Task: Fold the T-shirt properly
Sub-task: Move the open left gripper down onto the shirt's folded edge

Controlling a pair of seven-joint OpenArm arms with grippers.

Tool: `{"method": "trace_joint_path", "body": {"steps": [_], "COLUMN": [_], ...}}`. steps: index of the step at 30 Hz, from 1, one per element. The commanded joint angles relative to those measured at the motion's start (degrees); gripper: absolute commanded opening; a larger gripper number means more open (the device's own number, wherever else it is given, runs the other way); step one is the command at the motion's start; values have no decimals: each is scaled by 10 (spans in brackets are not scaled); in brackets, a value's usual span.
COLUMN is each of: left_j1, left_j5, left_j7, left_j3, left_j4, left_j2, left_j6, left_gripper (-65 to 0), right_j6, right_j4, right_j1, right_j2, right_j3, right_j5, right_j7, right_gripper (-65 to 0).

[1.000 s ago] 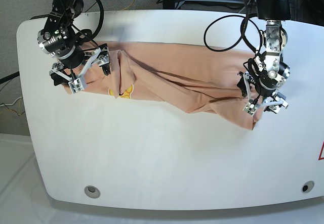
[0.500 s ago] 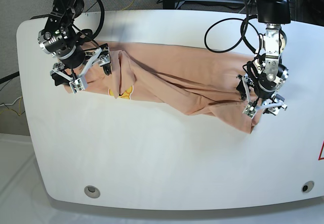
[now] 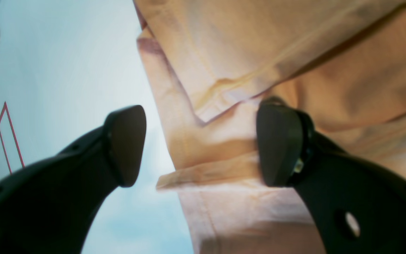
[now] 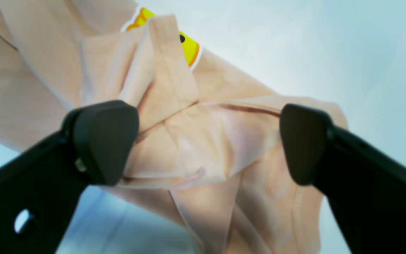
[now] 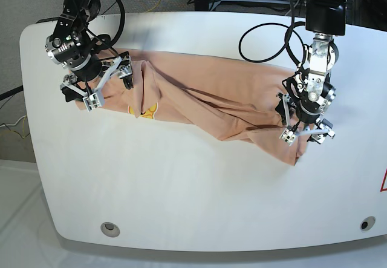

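The T-shirt (image 5: 211,101) lies crumpled in a long band across the far half of the white table (image 5: 193,189), and I see its small yellow print (image 5: 147,109) near the end by the right arm. In my right wrist view the right gripper (image 4: 206,144) stands with its jaws wide apart over the bunched fabric at that end, grasping nothing. The left gripper (image 3: 199,144) is also spread wide at the other end of the shirt, one finger (image 3: 280,141) over the folded hem and the other over bare table, so it holds nothing.
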Motion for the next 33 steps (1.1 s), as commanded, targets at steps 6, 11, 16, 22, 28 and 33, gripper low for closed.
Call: {"method": "trace_joint_path", "body": {"steps": [6, 11, 16, 22, 28, 33], "left_j1": [-17, -22, -34, -45, -49, -50], "left_j5": [-2, -1, 34, 57, 58, 58], "left_j7": [3, 4, 4, 4, 4, 3], "left_j3": [7, 12, 12, 12, 12, 29], "left_j4": [1, 1, 2, 3, 1, -7], "left_j2": [-3, -4, -7, -6, -6, -7], "left_j6": [1, 1, 1, -2, -2, 0], "left_gripper": [-195, -195, -195, -195, -195, -195], "right_j6": [-1, -1, -1, -1, -1, -1], "right_j4": [9, 9, 9, 9, 9, 9], "right_j1": [4, 4, 4, 5, 5, 5], "right_j2": [6, 6, 5, 5, 5, 5], "right_j3": [2, 1, 1, 1, 0, 0], "right_j5": [8, 8, 8, 8, 8, 9], "right_j7": [10, 10, 10, 10, 10, 10], "right_gripper": [0, 0, 0, 0, 0, 0]}}
